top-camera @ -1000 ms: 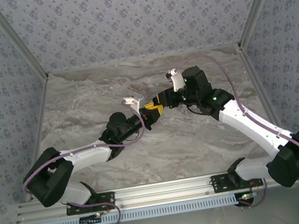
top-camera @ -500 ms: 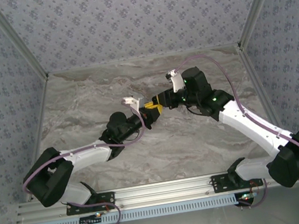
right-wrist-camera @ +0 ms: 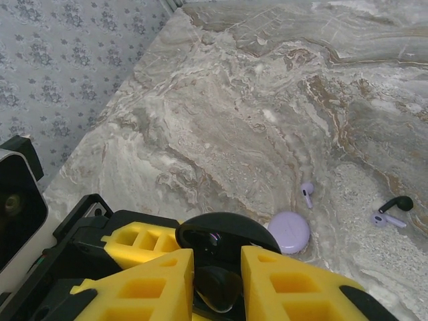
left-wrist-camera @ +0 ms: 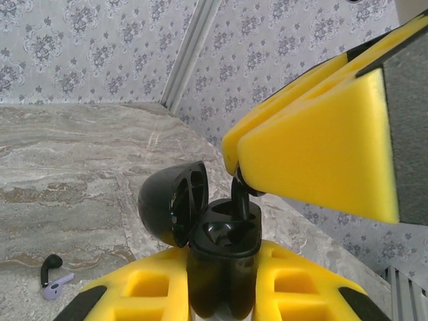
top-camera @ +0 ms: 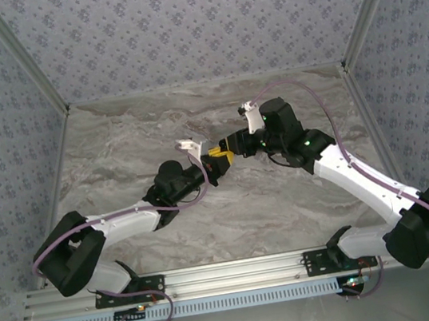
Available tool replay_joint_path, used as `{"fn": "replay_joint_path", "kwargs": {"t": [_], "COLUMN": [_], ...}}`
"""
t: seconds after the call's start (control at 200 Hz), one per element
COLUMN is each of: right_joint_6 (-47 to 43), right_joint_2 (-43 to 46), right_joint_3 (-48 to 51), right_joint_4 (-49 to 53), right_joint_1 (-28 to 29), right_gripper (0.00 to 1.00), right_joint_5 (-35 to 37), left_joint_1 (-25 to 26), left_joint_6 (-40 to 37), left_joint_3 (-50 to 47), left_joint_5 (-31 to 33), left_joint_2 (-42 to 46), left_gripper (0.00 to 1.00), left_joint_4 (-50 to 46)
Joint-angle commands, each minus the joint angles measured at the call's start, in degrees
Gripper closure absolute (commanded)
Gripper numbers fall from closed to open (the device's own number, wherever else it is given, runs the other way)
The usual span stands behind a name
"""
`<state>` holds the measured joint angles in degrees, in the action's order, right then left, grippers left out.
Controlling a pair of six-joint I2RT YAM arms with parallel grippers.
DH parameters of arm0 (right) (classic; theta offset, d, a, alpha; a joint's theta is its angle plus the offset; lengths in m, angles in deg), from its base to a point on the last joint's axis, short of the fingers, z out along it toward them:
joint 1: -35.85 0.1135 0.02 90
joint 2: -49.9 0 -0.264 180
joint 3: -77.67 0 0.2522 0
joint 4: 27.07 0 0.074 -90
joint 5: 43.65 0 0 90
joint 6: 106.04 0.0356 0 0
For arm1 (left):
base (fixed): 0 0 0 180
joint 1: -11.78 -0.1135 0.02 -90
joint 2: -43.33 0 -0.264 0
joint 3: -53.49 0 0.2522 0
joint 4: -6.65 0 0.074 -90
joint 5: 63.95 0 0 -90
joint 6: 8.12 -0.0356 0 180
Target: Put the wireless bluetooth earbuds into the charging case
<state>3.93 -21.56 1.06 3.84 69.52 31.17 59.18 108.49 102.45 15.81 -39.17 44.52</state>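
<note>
Pinch first: right gripper has its fingers nearly together on the bud end of an earbud, coming in from upper right w/ the stem down in the open case. Can't tell if it's seated or just resting in the well. Left gripper is clamped on the case body from both sides, lid hinged open to the left. The lot seems held up above the table, mid-scene, a bit far of centre.

Risks, as I judge them:
- Bud looks tilted vs. the well. Pushed down like that, it may jam on the rim or skid out.
- Let go too soon & the bud tips out, drops to the table.
- Too much push: case could slide or twist in the left grip.
- Right fingers sit v. close to lid & rim. Pulling back could knock the lid shut or drag the bud out w/ them.
- Wrong well poss.; can't tell from here.

Other earbud lies on the table far of the grippers, just beside a lavender piece, w/ a lavender disc near. Not yet in the case.
</note>
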Motion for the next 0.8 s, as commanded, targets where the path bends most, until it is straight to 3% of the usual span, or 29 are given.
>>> {"fn": "replay_joint_path", "kwargs": {"t": [0.0, 0.31, 0.795], "right_joint_6": [-0.3, -0.5, -2.1], "right_joint_2": [0.9, 1.0, 0.9], "right_joint_3": [0.2, -0.1, -0.9], "right_joint_4": [3.4, 3.8, 3.9], "right_joint_1": [-0.1, -0.1, 0.5], "right_gripper": [0.73, 0.71, 0.76], "right_joint_5": [3.0, 2.6, 1.2], "left_joint_1": [0.6, 0.5, 0.5], "left_joint_6": [-1.0, -1.6, -2.6], "left_joint_3": [2.9, 3.1, 3.4], "left_joint_5": [-0.1, -1.0, -1.2], "left_joint_2": [1.0, 0.9, 0.3], "left_gripper": [0.84, 0.84, 0.84], "left_joint_4": [3.3, 3.0, 0.5]}}
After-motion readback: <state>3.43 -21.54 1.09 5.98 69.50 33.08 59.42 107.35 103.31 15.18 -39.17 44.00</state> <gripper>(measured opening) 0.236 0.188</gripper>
